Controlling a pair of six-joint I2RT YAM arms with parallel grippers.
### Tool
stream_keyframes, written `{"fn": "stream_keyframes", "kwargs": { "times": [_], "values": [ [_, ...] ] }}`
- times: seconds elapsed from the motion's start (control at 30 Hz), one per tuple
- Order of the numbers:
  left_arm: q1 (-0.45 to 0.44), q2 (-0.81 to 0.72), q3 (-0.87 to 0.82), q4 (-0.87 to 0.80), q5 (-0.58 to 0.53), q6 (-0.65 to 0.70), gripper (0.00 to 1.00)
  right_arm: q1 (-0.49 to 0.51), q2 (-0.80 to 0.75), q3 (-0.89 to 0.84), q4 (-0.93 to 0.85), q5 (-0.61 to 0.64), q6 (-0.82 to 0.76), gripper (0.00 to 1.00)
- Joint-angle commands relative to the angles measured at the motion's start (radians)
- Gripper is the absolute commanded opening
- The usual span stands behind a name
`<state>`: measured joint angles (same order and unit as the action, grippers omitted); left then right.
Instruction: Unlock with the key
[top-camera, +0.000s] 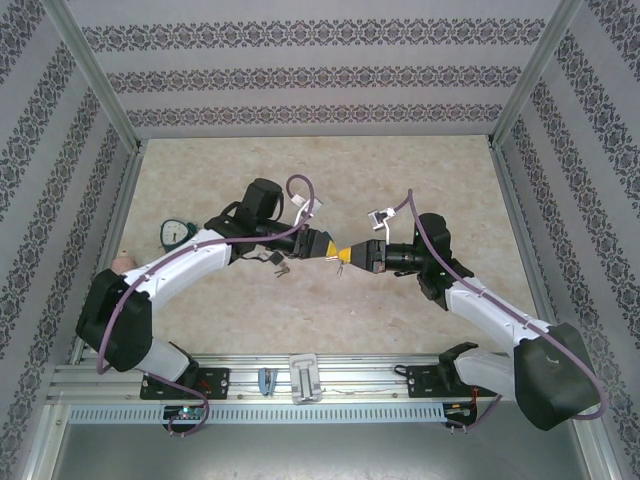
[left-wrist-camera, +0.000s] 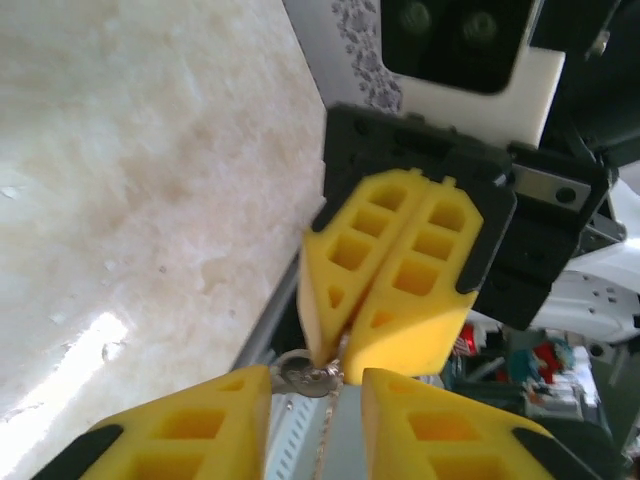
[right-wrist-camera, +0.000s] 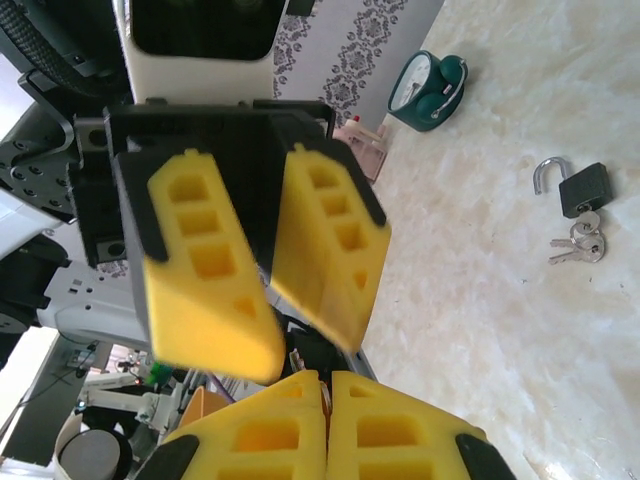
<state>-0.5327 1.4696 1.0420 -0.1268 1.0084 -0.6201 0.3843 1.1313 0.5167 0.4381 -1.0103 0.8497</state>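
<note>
- From above we see the left gripper and the right gripper meeting tip to tip over the middle of the table. Behind the left jaws, near that arm's wrist, a padlock lies on the table with its keys just beside it. An alarm clock stands farther out on the same side.
- At the left wrist we find its own yellow fingers parted and gripping nothing. A key ring sits in the gap between their tips. The right gripper's fingers are pressed flat together and pinch that ring at their very tip. A thin metal strand hangs down from it (whether a key hangs there we cannot tell).
- At the right wrist its own jaws are closed tight, and the left jaws face them, standing apart. Off to one side of both, the padlock rests on the table with its shackle swung open — its keys touch the body.
</note>
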Motion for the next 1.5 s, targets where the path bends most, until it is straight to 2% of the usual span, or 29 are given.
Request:
{"fn": "stream_keyframes", "kwargs": {
  "times": [0.0,0.13,0.27,0.47,0.8,0.9,1.03,1.13,1.23,1.47],
  "values": [
    [0.048,-0.084,-0.091,0.243,-0.082,-0.152,0.36,0.011,-0.035,-0.008,0.049,0.092,0.002,0.0],
    [0.063,-0.121,-0.232,0.584,-0.148,-0.367,0.43,0.017,-0.049,-0.033,0.115,0.22,0.055,0.0],
    [0.054,-0.11,-0.32,0.792,-0.206,-0.481,0.44,0.044,-0.064,-0.068,0.201,0.349,0.103,0.0],
    [0.007,-0.098,-0.344,0.883,-0.287,-0.491,0.46,0.104,-0.053,-0.084,0.262,0.481,0.117,0.0],
    [-0.025,-0.056,-0.337,0.941,-0.293,-0.502,0.46,0.151,-0.022,-0.11,0.376,0.545,0.156,0.0],
    [-0.032,-0.041,-0.331,0.963,-0.282,-0.514,0.41,0.155,-0.018,-0.115,0.39,0.559,0.162,0.0],
    [-0.038,-0.017,-0.326,1.004,-0.266,-0.536,0.29,0.156,-0.019,-0.126,0.409,0.59,0.168,0.0],
    [-0.039,-0.005,-0.325,1.031,-0.258,-0.551,0.17,0.157,-0.012,-0.117,0.401,0.589,0.164,0.0],
    [-0.039,0.003,-0.319,1.041,-0.251,-0.554,0.0,0.159,0.008,-0.109,0.401,0.572,0.166,0.0],
    [-0.033,-0.014,-0.316,0.985,-0.259,-0.524,0.0,0.16,0.032,-0.087,0.368,0.468,0.145,0.0]
  ]
}}
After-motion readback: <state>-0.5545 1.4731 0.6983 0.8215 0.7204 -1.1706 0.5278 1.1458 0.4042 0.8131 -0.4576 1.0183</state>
